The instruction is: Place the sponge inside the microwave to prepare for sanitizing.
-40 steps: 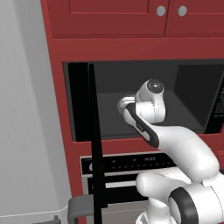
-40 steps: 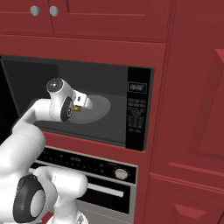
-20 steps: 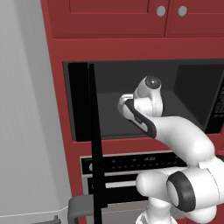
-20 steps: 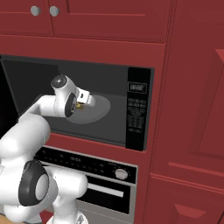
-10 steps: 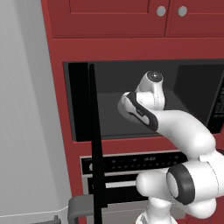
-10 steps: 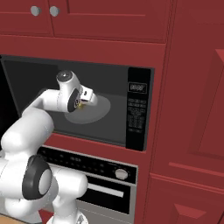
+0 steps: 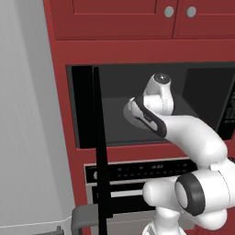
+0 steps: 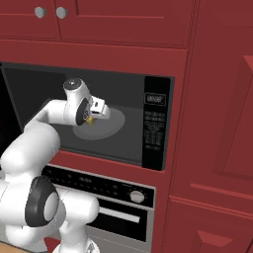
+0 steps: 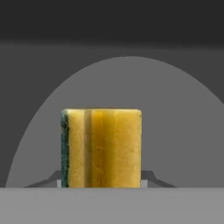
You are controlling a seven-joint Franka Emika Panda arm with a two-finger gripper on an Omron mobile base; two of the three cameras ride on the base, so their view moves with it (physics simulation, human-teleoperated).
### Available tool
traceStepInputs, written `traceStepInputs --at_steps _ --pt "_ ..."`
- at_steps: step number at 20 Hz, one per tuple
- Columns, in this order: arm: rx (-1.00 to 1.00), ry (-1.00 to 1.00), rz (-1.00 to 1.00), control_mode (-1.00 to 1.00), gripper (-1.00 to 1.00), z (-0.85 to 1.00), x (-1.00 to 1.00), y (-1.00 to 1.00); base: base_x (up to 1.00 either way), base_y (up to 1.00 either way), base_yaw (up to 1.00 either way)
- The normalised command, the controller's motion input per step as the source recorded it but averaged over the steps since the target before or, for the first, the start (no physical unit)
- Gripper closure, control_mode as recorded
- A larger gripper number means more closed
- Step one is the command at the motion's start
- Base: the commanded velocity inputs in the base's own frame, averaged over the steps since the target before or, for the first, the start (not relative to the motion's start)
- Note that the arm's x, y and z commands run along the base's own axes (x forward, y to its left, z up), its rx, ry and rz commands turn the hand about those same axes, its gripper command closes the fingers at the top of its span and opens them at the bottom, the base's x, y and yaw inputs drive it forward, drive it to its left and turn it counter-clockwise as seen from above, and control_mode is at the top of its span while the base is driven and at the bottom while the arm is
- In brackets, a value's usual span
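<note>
Most of the job looks done: the gripper (image 8: 90,117), its fingers clamped on the sponge (image 9: 101,148), reaches inside the open microwave (image 8: 157,129) and holds it above the turntable (image 8: 109,124), leaving only the lowering, release and withdrawal.

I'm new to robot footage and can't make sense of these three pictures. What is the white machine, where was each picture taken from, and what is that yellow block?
The white machine is a robot arm on a mobile base, in a rendered kitchen. Two pictures come from cameras on the base, behind the arm to its left and right. They show it reaching into the open microwave, set in red cabinets above an oven. The third comes from a camera on the hand, looking along the gripper. The yellow block is the sponge, held in the gripper, its dark green layer to one side. Behind it is the grey round turntable plate. Whether the sponge touches the plate, I cannot tell.
</note>
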Motion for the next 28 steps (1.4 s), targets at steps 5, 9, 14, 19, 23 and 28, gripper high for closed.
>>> traceStepInputs --at_steps 5,9,14,19,23,28 --pt "-0.02 0.0 0.0 -1.0 -1.0 -0.17 -0.14 0.0 0.0 0.0 0.0" --pt "0.0 -0.01 0.0 -1.0 -1.0 -0.02 -0.05 -0.02 0.0 0.0 0.0" --pt "0.0 -0.12 0.0 -1.0 -1.0 0.02 -0.21 0.0 0.0 0.0 0.0" --pt "0.0 -0.16 0.0 -1.0 -1.0 0.01 -0.3 0.01 0.0 0.0 0.0" --pt "0.0 -0.13 0.0 -1.0 -1.0 0.01 -0.46 0.0 0.0 0.0 0.0" --pt "0.0 -0.04 0.0 -1.0 -1.0 0.11 -0.4 0.0 0.0 0.0 0.0"
